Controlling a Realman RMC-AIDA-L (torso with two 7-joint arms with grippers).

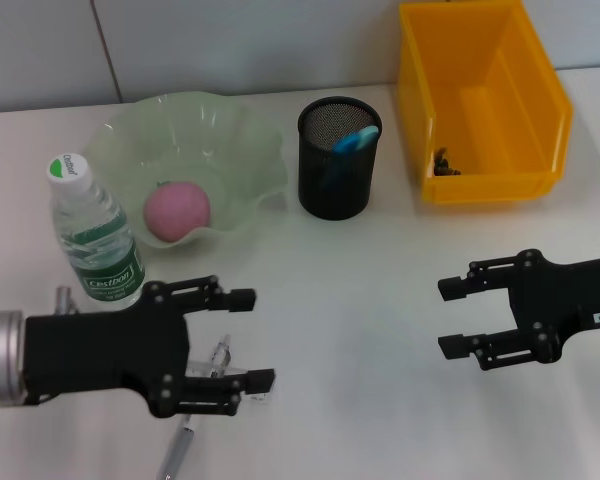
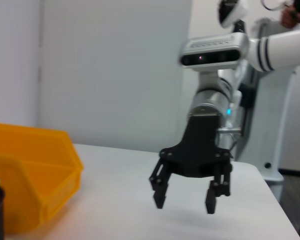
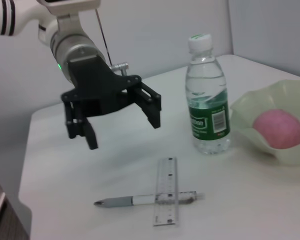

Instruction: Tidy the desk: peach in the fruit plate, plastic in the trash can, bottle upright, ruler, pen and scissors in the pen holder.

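a: head view: left gripper (image 1: pixel 248 338) hangs open over the pen (image 3: pixel 140 200) and ruler (image 3: pixel 166 198), which lie crossed on the desk (image 1: pixel 360 300) near the bottle (image 1: pixel 93 232).
b: so pen and ruler remain. next?
a: probably lower, pinch one, carry it to the holder (image 1: pixel 339 157). right gripper (image 1: pixel 456 317) waits open, empty.

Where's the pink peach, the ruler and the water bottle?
peach (image 1: pixel 177 210): head view, middle of its pink top, in the green plate.
ruler (image 3: pixel 166 197): right wrist view, middle of the clear strip, lying across the pen.
water bottle (image 1: pixel 97 243): head view, on the green label.
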